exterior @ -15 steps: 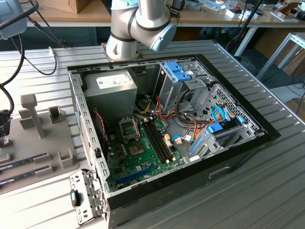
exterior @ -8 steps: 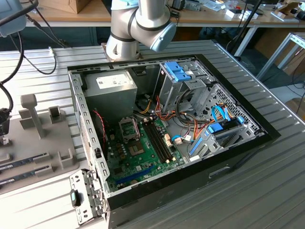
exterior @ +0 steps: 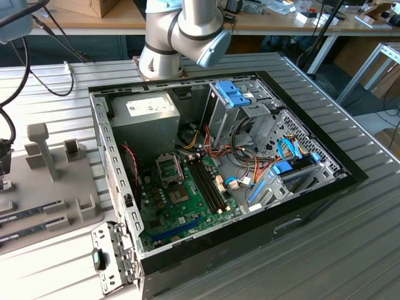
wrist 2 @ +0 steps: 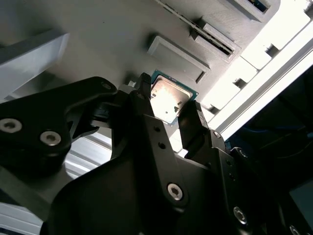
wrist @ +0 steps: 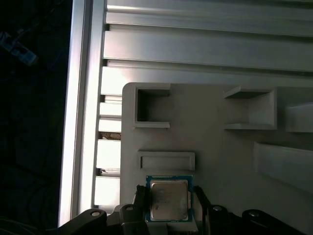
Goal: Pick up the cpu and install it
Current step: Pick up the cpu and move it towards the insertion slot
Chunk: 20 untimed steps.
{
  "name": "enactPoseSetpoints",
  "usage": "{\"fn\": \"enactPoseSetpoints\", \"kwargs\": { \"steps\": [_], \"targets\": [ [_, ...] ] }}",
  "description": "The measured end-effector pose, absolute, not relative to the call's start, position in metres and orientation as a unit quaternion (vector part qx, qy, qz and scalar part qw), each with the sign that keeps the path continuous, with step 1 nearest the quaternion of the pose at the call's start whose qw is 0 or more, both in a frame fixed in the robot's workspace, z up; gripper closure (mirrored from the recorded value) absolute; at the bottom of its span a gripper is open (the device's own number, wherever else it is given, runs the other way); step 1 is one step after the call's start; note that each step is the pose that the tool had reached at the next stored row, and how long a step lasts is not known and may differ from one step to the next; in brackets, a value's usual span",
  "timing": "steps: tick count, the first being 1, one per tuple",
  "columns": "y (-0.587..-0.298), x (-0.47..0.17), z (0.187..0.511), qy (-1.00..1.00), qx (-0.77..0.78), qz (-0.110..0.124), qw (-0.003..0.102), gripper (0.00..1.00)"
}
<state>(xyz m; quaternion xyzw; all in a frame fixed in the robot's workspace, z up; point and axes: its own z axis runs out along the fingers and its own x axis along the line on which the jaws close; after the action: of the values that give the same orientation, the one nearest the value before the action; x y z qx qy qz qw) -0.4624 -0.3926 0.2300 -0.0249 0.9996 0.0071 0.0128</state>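
The cpu (wrist: 168, 199), a flat square chip with a silvery top and thin green rim, sits over the grey parts tray (wrist: 210, 137) beside a shallow rectangular recess (wrist: 166, 160). My gripper (wrist: 169, 208) straddles it, with one dark finger (wrist: 141, 196) against each of two opposite edges. In the second wrist view the cpu (wrist 2: 171, 98) shows between the same fingers (wrist 2: 145, 90) of the gripper (wrist 2: 168, 105). I cannot tell whether the chip rests on the tray or is lifted off it. The open computer case (exterior: 312, 206) holds the green motherboard (exterior: 181, 203) with its socket (exterior: 169, 167).
The grey tray (exterior: 56, 187) lies at the exterior view's left, with upright posts (exterior: 40, 147) and slots holding long memory sticks (exterior: 31, 212). The table's aluminium edge (wrist: 80, 112) runs close to the tray, with dark floor beyond. The arm's joints (exterior: 181, 31) stand behind the case.
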Motion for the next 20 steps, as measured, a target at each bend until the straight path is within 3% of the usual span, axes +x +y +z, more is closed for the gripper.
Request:
{"fn": "enactPoseSetpoints", "kwargs": {
  "steps": [20],
  "targets": [
    [-0.393, -0.462, 0.247, 1.0, -0.025, 0.007, 0.013, 0.53]
  ]
}}
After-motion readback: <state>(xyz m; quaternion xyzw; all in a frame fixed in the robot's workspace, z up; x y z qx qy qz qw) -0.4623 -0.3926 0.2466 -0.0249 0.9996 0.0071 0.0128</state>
